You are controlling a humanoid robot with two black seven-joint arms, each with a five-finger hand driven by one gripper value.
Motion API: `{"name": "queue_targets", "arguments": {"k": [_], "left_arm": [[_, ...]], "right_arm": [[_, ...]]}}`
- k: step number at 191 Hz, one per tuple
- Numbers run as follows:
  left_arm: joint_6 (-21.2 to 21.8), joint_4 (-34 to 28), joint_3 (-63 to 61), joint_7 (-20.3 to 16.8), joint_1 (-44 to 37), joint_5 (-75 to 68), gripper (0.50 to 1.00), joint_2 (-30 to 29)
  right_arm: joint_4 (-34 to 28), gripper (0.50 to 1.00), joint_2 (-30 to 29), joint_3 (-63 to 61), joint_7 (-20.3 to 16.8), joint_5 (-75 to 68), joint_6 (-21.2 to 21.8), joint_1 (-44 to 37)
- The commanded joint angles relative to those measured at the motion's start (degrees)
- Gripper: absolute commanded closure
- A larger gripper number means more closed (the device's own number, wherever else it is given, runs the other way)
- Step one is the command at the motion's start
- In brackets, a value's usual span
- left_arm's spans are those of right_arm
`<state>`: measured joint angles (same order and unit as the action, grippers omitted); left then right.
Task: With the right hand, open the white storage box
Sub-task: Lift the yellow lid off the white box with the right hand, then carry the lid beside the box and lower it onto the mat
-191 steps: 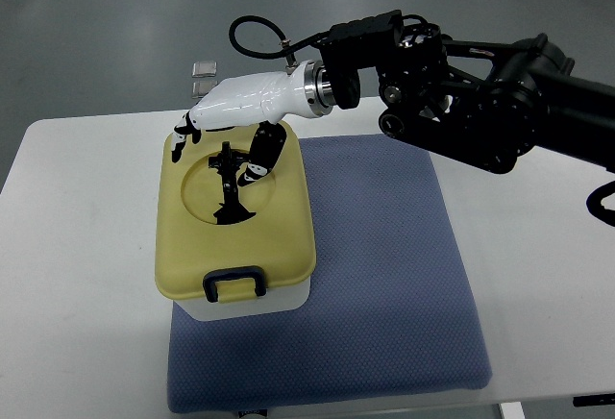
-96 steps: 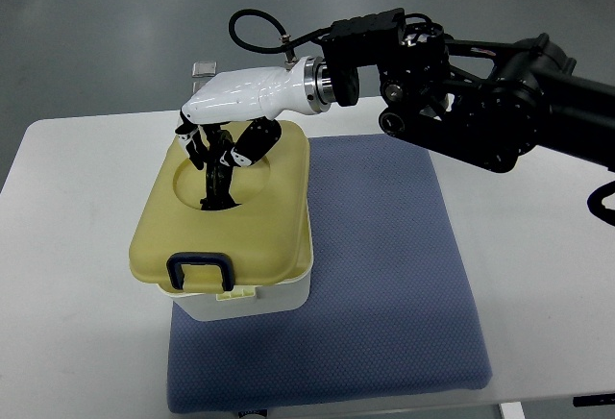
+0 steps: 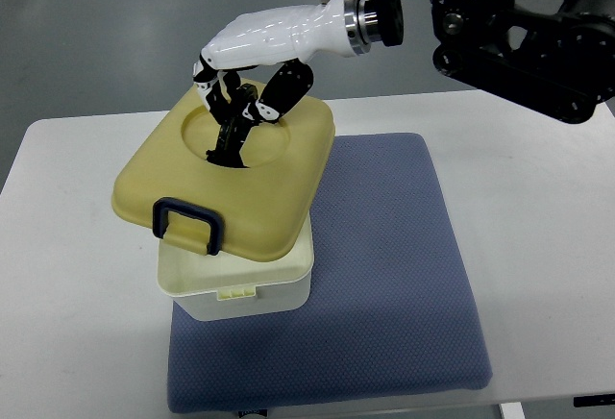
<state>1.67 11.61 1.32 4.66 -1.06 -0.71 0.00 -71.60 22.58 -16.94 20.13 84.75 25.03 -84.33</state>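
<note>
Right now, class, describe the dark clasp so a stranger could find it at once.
Start at the blue mat on the white table. At its left edge stands a white box under a raised yellow lid. The clasp is the dark blue loop on the lid's near edge.

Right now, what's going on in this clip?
The robot's white right hand, reaching in from the right, grips the black handle in the round recess of the pale yellow plastic lid. The lid is lifted and tilted clear of the white storage box, which sits at the left edge of the blue-grey fabric mat on the white table. The lid's dark blue front latch hangs loose. The left arm is out of view.
</note>
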Motion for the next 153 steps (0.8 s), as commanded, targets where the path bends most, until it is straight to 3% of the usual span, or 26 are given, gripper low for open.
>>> {"name": "queue_targets", "arguments": {"k": [1,34,68,106,130,153], "left_arm": [[0.0,0.08,0.0,0.0,0.0,0.0,0.5,0.0],[0.0,-0.01,0.0,0.0,0.0,0.0,0.5,0.0],[0.0,-0.1,-0.09,0.0,0.0,0.0,0.5,0.0],[0.0,0.08,-0.26,0.0,0.0,-0.09,0.5,0.0],[0.0,0.08,-0.44,0.0,0.0,-0.09,0.5,0.0],[0.0,0.08,-0.44,0.0,0.0,-0.09,0.5,0.0]], "right_arm": [[-1.53,1.0,5.11,0.06,1.14,-0.03,2.48,0.05],[-1.7,1.0,14.86,0.41,2.81,0.06,7.57,0.66],[-1.62,1.0,21.9,1.73,4.13,2.43,8.37,4.88],[0.32,1.0,25.32,1.82,7.65,9.03,6.96,12.61],[1.72,1.0,24.45,2.0,7.73,9.38,1.95,17.27],[1.81,1.0,23.48,1.91,7.56,10.26,-0.16,20.61]]}}
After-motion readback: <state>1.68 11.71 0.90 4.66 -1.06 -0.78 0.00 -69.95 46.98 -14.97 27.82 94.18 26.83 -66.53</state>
